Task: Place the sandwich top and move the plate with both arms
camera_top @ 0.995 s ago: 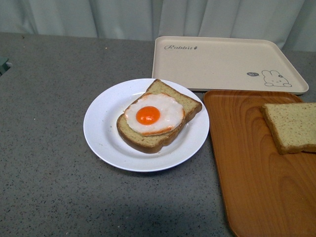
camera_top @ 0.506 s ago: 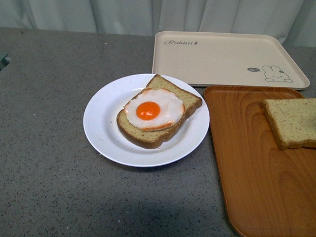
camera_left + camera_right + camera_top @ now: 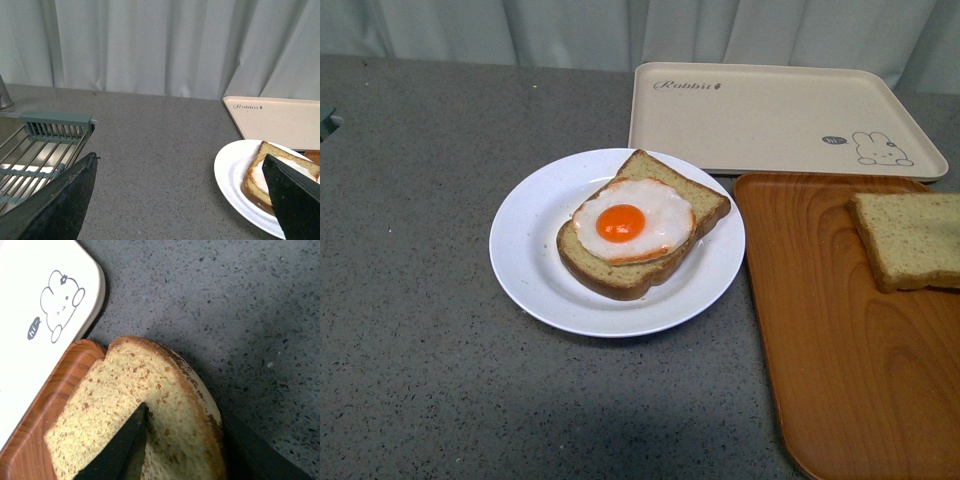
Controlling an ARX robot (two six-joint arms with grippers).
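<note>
The sandwich top point(image 3: 910, 240) is clamped at its crust by the right gripper point(image 3: 187, 427) at the wood-grain tray point(image 3: 820, 350), presumably for transfer onto the egg slice point(image 3: 640, 235) on the plate point(image 3: 530, 260), beside which the left gripper point(image 3: 179, 160) is held spread and empty.

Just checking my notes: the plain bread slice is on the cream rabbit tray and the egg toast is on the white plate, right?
Not quite. The plain bread slice is on the orange-brown wood-grain tray, not the cream rabbit tray, as the front view shows. The egg toast is on the white plate, as you said.
</note>
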